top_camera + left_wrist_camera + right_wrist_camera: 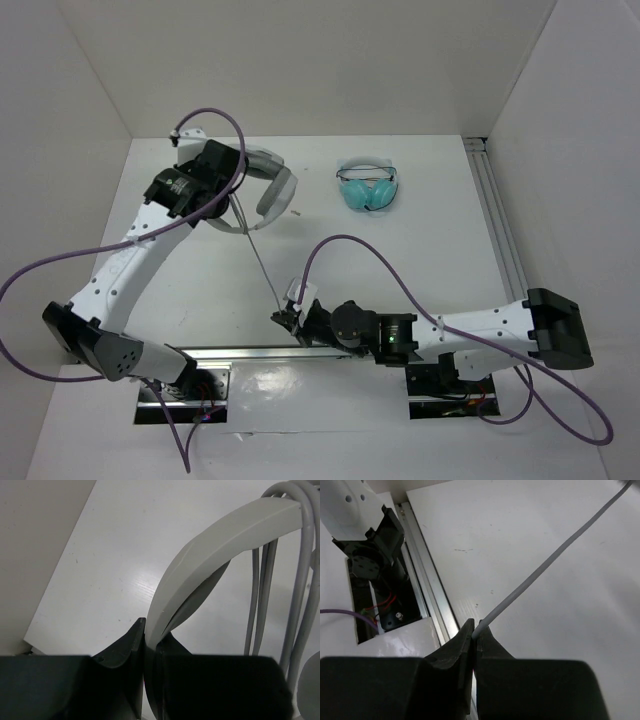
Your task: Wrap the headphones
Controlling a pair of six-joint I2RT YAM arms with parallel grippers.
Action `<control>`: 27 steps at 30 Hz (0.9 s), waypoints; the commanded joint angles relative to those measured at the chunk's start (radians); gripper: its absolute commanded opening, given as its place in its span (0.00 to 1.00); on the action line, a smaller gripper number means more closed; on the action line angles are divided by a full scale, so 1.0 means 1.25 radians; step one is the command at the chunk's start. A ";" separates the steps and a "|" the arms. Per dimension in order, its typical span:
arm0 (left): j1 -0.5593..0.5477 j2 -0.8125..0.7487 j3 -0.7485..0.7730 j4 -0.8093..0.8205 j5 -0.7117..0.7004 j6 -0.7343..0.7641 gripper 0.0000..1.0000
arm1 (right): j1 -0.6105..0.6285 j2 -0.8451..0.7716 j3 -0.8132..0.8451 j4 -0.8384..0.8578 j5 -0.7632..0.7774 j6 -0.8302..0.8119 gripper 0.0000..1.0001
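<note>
The white headphones (272, 190) are held at the back left of the table. My left gripper (222, 175) is shut on their wide headband (210, 545), and several turns of the pale cable (260, 595) hang over the band. The cable (265, 265) runs taut from the headphones down to my right gripper (287, 318), near the front rail. In the right wrist view that gripper (476, 630) is shut on the cable (545, 562), which slants up to the right. One ear pad shows as a grey blur at the left wrist view's right edge.
Small teal headphones (367, 190) lie at the back centre. A metal rail (250, 352) runs along the front edge, with the arm bases in front of it. A second rail (497, 225) runs along the right side. White walls close in the table on three sides.
</note>
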 commanded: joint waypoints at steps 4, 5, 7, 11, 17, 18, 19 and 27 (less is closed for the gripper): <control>-0.095 0.026 -0.076 0.070 -0.106 0.015 0.00 | 0.082 -0.066 0.147 -0.223 0.265 -0.125 0.00; -0.110 0.037 -0.091 0.057 -0.106 0.015 0.00 | 0.082 -0.066 0.162 -0.238 0.297 -0.141 0.00; -0.159 0.044 -0.141 0.047 -0.106 0.058 0.00 | 0.089 -0.066 0.189 -0.263 0.401 -0.214 0.00; -0.265 0.044 -0.171 -0.031 -0.121 0.013 0.00 | 0.028 -0.059 0.280 -0.279 0.488 -0.322 0.00; -0.400 -0.024 -0.239 -0.085 -0.071 -0.014 0.00 | -0.082 -0.098 0.298 -0.188 0.518 -0.398 0.00; -0.423 -0.050 -0.249 -0.085 -0.052 -0.014 0.00 | -0.099 -0.106 0.298 -0.164 0.518 -0.398 0.00; -0.434 -0.066 -0.265 -0.085 -0.044 -0.006 0.00 | -0.141 -0.120 0.291 -0.149 0.500 -0.405 0.00; -0.524 -0.167 -0.302 0.009 0.063 0.143 0.00 | -0.407 -0.067 0.387 -0.195 0.223 -0.263 0.05</control>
